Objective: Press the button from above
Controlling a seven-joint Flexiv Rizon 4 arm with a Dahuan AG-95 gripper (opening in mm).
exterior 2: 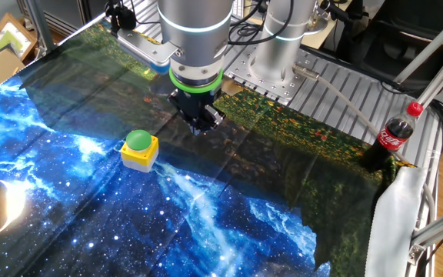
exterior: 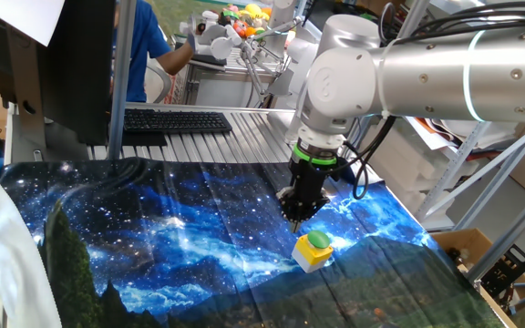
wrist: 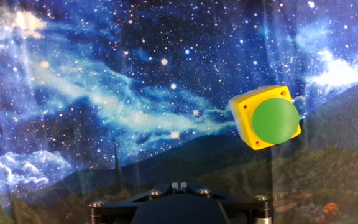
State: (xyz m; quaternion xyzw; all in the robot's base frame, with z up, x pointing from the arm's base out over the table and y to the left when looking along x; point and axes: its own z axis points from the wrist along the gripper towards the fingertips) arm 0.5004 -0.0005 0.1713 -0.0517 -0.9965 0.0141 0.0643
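Note:
The button is a green domed cap (exterior: 318, 240) in a small yellow box, standing on the starry blue cloth (exterior: 153, 246). It also shows in the other fixed view (exterior 2: 138, 141) and right of centre in the hand view (wrist: 275, 121). My gripper (exterior: 294, 217) hangs above the cloth, a short way off to the side of the button and higher than its cap, not touching it. In the other fixed view the gripper (exterior 2: 199, 127) is to the right of the box. In the hand view its fingertips (wrist: 179, 185) meet at the bottom centre with nothing between them.
A cola bottle (exterior 2: 394, 135) stands at the cloth's edge by the metal table slats. A black keyboard (exterior: 176, 120) lies behind the cloth. A person in blue (exterior: 144, 46) stands at the back. Metal frame posts stand around the table.

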